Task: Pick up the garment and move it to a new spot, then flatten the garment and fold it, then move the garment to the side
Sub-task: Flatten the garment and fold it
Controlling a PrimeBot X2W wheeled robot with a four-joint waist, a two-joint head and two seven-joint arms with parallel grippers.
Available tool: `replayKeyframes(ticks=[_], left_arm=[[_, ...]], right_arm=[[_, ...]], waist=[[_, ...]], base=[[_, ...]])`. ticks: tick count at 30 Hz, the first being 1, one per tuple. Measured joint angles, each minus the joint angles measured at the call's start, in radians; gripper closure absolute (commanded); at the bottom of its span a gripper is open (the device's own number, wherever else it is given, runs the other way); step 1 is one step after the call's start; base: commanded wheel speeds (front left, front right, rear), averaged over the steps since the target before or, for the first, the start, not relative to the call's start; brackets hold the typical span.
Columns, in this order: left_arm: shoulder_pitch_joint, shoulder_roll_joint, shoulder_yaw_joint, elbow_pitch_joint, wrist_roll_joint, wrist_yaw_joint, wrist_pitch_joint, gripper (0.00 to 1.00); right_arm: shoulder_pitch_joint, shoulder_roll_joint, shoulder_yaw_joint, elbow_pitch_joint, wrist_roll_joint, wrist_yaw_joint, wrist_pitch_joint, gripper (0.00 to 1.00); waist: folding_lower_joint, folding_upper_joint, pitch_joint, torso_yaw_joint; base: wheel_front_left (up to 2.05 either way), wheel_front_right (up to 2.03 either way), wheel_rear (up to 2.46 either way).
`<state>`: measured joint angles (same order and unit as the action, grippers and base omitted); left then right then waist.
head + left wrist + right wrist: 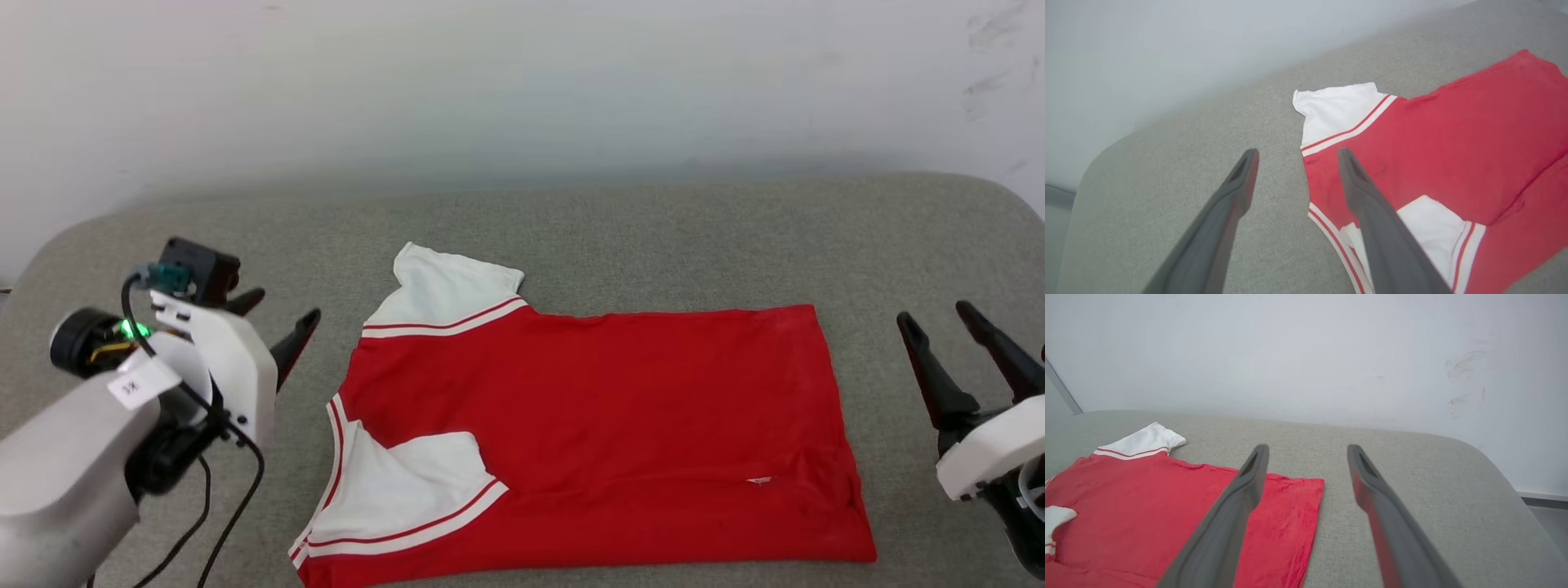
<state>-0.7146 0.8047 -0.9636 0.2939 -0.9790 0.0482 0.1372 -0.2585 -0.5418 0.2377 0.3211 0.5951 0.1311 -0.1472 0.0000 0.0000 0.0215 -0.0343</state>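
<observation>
Left gripper just beside garment

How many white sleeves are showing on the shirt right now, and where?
2. The far sleeve sticks out flat at the far edge of the garment; the near sleeve is folded inward over the red body. None seems hidden.

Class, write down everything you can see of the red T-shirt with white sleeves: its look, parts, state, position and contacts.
The red cloth T-shirt with white sleeves lies spread on the grey fabric-covered surface, collar end toward the robot's left, hem toward its right. Red-and-white stripes trim sleeve seams and collar. The far sleeve lies outward; the near one is folded onto the body. The open left pincer and right pincer flank it without touching.
</observation>
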Motion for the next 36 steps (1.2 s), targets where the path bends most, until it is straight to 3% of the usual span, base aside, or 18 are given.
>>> replayKeyframes(ticks=[5,11,23,36], left_arm=[[-0.127,-0.055,0.022,0.086,-0.007,-0.035,0.045,0.0],[-0.321,-0.111,0.025,0.208,-0.017,-0.086,0.199,0.0],[-0.636,-0.189,-0.025,0.418,-0.045,-0.127,0.616,0.0],[-0.716,-0.217,-0.055,0.527,-0.031,-0.138,0.696,0.0]], right_arm=[[0.039,0.088,-0.104,-0.14,-0.106,0.0,0.009,0.0],[0.072,0.167,-0.158,-0.319,-0.196,0.0,0.08,0.0],[0.047,0.218,-0.16,-0.509,-0.254,0.0,0.154,0.0],[-0.007,0.223,-0.142,-0.532,-0.262,0.0,0.15,0.0]], waist=[[0.0,0.0,0.062,-0.021],[0.0001,0.0,0.166,-0.05],[0.0002,0.0,0.389,-0.111],[0.0002,0.0,0.553,-0.158]], base=[[0.0,0.0,0.0],[0.0,0.0,0.0],[0.0,0.0,0.0],[0.0,0.0,0.0]])
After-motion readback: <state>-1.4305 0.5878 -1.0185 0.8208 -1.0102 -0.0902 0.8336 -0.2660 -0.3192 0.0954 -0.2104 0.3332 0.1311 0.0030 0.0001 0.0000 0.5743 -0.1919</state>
